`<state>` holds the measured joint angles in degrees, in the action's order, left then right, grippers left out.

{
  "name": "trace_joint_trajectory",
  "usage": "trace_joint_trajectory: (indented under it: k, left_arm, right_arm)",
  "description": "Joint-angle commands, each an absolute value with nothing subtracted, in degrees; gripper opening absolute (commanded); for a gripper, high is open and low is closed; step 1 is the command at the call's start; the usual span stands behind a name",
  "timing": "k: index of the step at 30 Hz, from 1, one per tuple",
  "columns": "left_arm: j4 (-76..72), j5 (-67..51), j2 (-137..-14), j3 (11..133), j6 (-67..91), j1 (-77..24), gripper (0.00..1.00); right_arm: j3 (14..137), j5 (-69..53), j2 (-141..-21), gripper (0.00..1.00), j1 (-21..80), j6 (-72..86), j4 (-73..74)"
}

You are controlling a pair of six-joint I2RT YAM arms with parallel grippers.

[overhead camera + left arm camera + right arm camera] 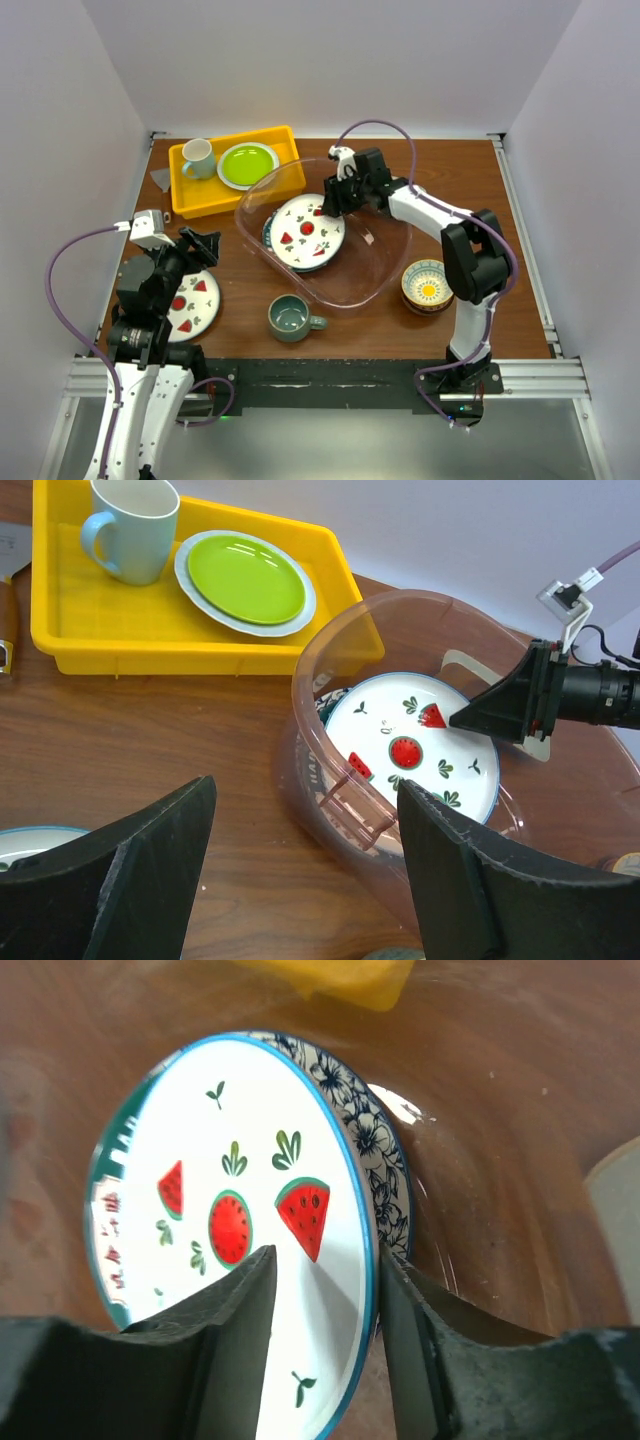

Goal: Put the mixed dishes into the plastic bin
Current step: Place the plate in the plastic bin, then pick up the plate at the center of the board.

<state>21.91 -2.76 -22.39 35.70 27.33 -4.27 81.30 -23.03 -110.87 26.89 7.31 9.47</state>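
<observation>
The plastic bin (378, 262) sits mid-table, where both arms reach it. Inside, a watermelon plate (308, 232) lies on a patterned dish (380, 1150). A second plate (192, 305), mug (290, 318) and bowl (428, 285) wait outside. The right gripper (325, 1268) straddles the binned plate's rim, jaws apart, not pinching. The left gripper (305, 788) hovers wide open, empty, probably for the second plate.

A lab test booth: plain white panels (320, 60) enclose a wooden table (460, 170) mounted on aluminium rails (540, 378).
</observation>
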Motion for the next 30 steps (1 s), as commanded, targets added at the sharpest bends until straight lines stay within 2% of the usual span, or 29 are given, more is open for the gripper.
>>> trace_joint_trajectory:
  k: [1,3,7,10,11,14,23,30]
  left_arm:
    - [19.51,-2.72,-22.68,35.16,26.37,-4.57,0.78]
    - [19.42,-2.64,-22.68,35.16,26.37,-4.57,0.78]
    - [19.60,-2.55,-22.76,35.24,26.37,-4.57,0.79]
    - [19.69,-2.37,-22.85,35.33,26.37,-4.48,0.79]
    - [19.69,-2.29,-22.85,35.33,26.37,-4.57,0.79]
    - [19.78,-2.29,-22.94,35.33,26.45,-4.57,0.79]
    - [20.13,-1.67,-23.73,35.42,26.63,-4.57,0.79]
    - [20.56,-1.49,-24.70,35.60,26.98,-4.57,0.88]
  right_arm:
    - [85.34,-18.20,-110.48,0.52,30.84,0.36,11.77]
    - [86.13,-16.01,-110.92,0.55,31.99,-2.45,13.26]
    - [87.36,-12.75,-110.74,0.67,33.57,-7.28,15.46]
    - [88.41,-12.92,-110.13,0.81,34.10,-11.93,18.01]
    - [88.94,-13.18,-109.78,0.89,34.28,-13.00,18.71]
    - [89.38,-14.23,-107.85,0.97,34.28,-15.99,20.91]
    - [85.61,-21.08,-95.91,0.98,34.19,-22.85,23.29]
    - [78.94,-30.12,-83.61,0.98,31.47,-22.16,19.09]
